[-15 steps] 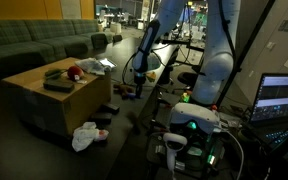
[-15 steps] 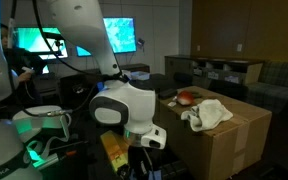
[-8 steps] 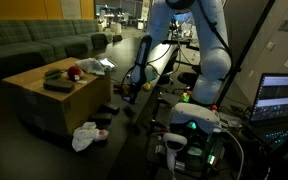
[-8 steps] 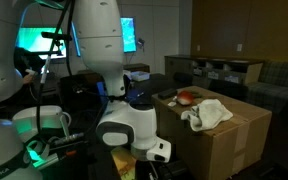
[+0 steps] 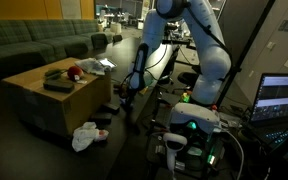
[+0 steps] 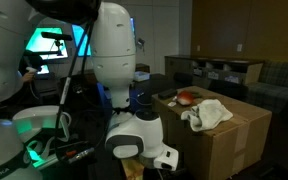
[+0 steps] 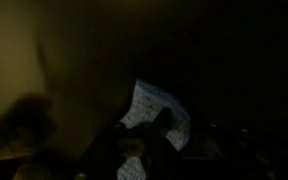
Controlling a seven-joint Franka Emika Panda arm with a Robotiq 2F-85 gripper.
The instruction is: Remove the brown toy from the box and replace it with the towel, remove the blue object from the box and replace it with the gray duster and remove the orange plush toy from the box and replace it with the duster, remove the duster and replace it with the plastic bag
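The tan cardboard box (image 5: pixel 46 100) (image 6: pixel 229 135) stands beside the arm in both exterior views. On its top lie the gray duster (image 5: pixel 59 84), the orange plush toy (image 5: pixel 72 71) (image 6: pixel 188 96) and a white towel (image 6: pixel 208 112). The plastic bag (image 5: pixel 86 135) lies crumpled on the table in front of the box. My gripper (image 5: pixel 124 102) hangs low beside the box's side, near the table top, too small and dark to read. A yellowish-brown thing (image 6: pixel 134 172) shows under the white wrist (image 6: pixel 134 138). The wrist view is almost black, with only a pale bluish patch (image 7: pixel 156 115).
A green sofa (image 5: pixel 34 45) runs behind the box. A lit laptop screen (image 5: pixel 282 98) and cabled equipment with a green light (image 5: pixel 194 128) stand near the robot base. Small dark items (image 5: pixel 104 117) lie on the table by the box.
The arm has swung down and toward the box, bringing the wrist lower near the table top. The yellowish-brown thing under the wrist has dropped to the frame's bottom edge.
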